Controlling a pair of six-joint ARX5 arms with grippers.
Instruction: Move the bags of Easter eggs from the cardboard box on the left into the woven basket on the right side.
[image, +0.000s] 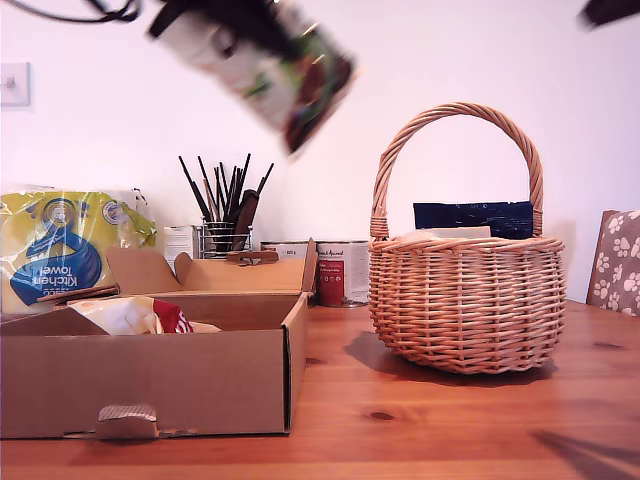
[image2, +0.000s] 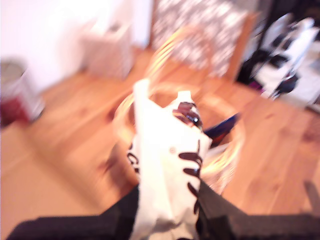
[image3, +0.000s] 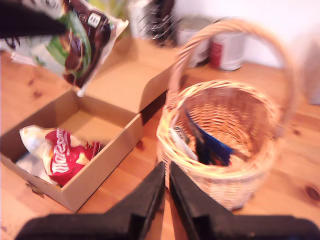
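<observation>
My first gripper (image: 235, 28) is shut on the larger white-and-green bag of Easter eggs (image: 268, 72) (image2: 170, 165) (image3: 82, 42). It holds the bag high in the air, tilted, above the box's end nearest the basket. The first wrist view is blurred and looks down over the woven basket (image2: 227, 150). The cream-yellow bag with a red patch (image: 132, 315) (image3: 62, 156) lies in the cardboard box (image: 150, 385) (image3: 107, 165) at the exterior view's left. The woven basket (image: 465, 300) (image3: 240, 187) stands at the exterior view's right. My second gripper (image3: 166, 192) hovers shut and empty above the basket's near rim.
In the basket stand a dark navy packet (image: 470, 218) (image3: 207, 142) and a pale flat item (image: 445, 233). A Kitchen Towel pack (image: 60, 250), a wire pot of brushes (image: 225, 215) and tins (image: 340, 270) line the wall. A paw-print chair (image: 615, 262) is at the exterior view's right.
</observation>
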